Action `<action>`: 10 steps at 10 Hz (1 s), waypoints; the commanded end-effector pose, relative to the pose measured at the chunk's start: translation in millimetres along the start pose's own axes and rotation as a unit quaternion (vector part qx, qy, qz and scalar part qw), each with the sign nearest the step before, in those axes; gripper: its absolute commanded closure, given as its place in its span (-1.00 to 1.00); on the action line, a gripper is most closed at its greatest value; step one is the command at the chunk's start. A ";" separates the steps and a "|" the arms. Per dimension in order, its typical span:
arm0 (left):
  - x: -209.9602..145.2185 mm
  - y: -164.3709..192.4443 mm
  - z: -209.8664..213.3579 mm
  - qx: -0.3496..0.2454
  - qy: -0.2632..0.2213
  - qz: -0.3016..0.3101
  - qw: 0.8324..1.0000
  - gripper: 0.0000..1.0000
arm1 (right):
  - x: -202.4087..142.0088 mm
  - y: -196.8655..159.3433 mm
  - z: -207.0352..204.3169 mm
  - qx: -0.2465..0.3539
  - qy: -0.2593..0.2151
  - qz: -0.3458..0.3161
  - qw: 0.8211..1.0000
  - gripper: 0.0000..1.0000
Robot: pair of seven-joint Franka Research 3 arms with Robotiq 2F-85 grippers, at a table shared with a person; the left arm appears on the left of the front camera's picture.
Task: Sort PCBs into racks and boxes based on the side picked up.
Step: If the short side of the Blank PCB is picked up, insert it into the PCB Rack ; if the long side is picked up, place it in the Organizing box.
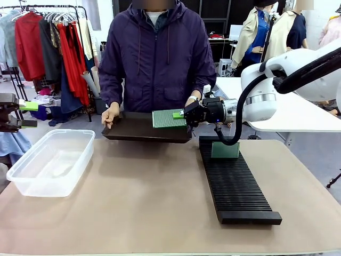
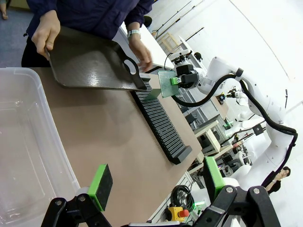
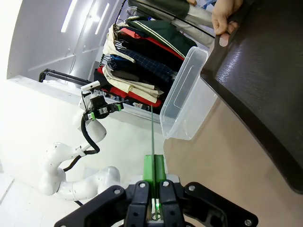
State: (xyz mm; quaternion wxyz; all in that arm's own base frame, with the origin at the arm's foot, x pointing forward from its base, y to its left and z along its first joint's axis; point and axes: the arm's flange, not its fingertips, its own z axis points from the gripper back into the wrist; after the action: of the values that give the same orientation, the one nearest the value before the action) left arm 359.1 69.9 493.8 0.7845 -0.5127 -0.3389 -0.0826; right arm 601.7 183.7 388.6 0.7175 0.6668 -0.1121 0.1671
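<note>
Closest to us, the rack (image 1: 234,186) lies on the tabletop (image 1: 149,213), below our right pincer (image 1: 179,114), with one PCB (image 1: 225,150) upright in its far slots. That pincer is pinching a second PCB (image 1: 167,118) by one edge; the board juts flat past its tips, near the tray (image 1: 138,130) a person (image 1: 154,53) holds. Our left pincer (image 2: 156,182) is spread, the box (image 2: 23,142) just below it.

Light green dotted PCB (image 1: 167,118), dark brown tray (image 1: 136,129), black finely slotted rack (image 1: 234,184), clear box (image 1: 32,184), tan counter (image 1: 149,213), purple jacket (image 1: 157,58)
</note>
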 end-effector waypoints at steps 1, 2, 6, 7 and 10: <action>-0.5 -1.3 1.1 -0.006 -0.003 0.000 1.000 -1.00 | 0.3 2.0 -0.8 -0.001 -0.001 0.001 1.000 1.00; -0.5 -1.3 1.1 -0.006 -0.003 0.000 1.000 -1.00 | 0.3 2.0 -0.8 -0.001 -0.001 0.001 1.000 1.00; -0.5 -1.3 1.1 -0.006 -0.003 0.000 1.000 -1.00 | 0.3 2.0 -0.8 -0.001 -0.001 0.001 1.000 1.00; -0.5 -1.3 1.1 -0.006 -0.003 0.000 1.000 -1.00 | 0.3 2.0 -0.8 -0.001 -0.001 0.001 1.000 1.00; -0.5 -1.3 1.1 -0.006 -0.003 0.000 1.000 -1.00 | 0.3 2.0 -0.8 -0.001 -0.001 0.001 1.000 1.00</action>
State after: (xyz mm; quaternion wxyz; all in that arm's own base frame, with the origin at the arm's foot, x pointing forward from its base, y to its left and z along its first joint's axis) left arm 359.1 69.9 493.8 0.7845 -0.5127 -0.3389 -0.0826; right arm 601.7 183.7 388.6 0.7175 0.6668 -0.1121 0.1671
